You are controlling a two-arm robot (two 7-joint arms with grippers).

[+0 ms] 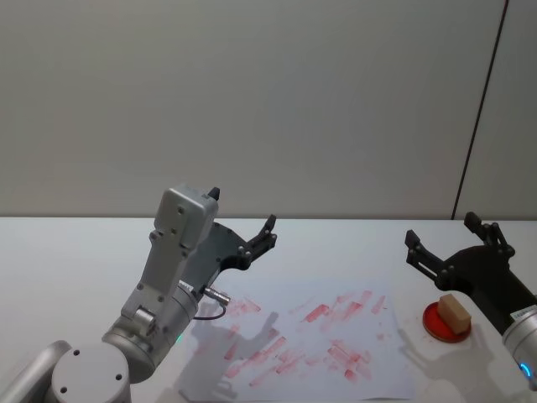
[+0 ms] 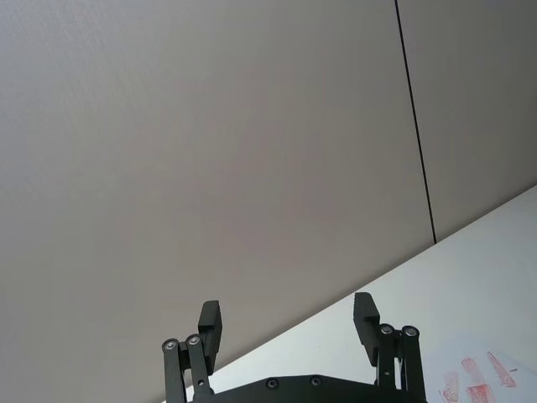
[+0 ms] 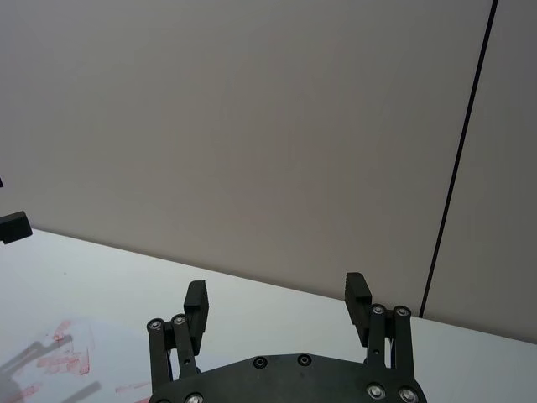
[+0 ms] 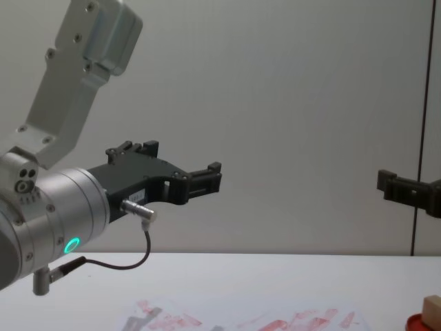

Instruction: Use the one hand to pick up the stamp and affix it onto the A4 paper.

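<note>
Left end effector [image 1: 243, 210]: matte black, mounted on a silver-grey arm housing [image 1: 180, 227] with a green-lit ring [image 4: 71, 245] and a black cable [image 4: 131, 263]. Right end effector [image 1: 440, 229]: matte black. Stamp [image 1: 454, 311]: plain light tan wood. Ink pad [image 1: 431, 324]: red. A4 paper [image 1: 294, 357]: white, patterned with irregular red and pink smeared bar-shaped marks. Surface [image 1: 67, 252]: plain white. Wall [image 1: 252, 101]: uniform grey-beige, crossed by one thin dark seam [image 1: 482, 109].

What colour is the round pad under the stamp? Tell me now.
Red. The round pad under the tan stamp shows best in the head view.
</note>
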